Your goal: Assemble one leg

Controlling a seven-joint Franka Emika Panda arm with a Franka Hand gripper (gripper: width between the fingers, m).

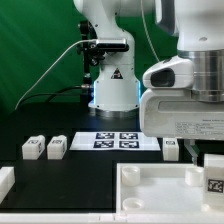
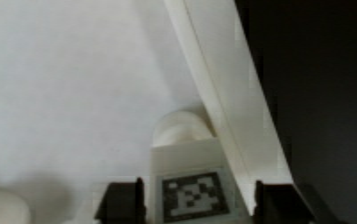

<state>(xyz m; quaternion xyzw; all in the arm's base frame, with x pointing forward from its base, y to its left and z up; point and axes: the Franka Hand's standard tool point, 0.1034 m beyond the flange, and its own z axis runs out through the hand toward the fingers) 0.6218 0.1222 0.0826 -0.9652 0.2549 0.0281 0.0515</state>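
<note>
The gripper point(image 2: 198, 205) is at the leg point(image 2: 193, 188), with a dark finger point(image 2: 122, 202) on each side and the tag facing the wrist camera. The leg's long axis runs straight out from the fingers. Its rounded end leads toward the panel point(image 2: 68, 90), just beside the panel's raised rim point(image 2: 228, 110).

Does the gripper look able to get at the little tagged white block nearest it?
Probably yes: the leg sits right between the gripper's fingers, with nothing in the way. Whether they clamp it yet is unclear.
</note>
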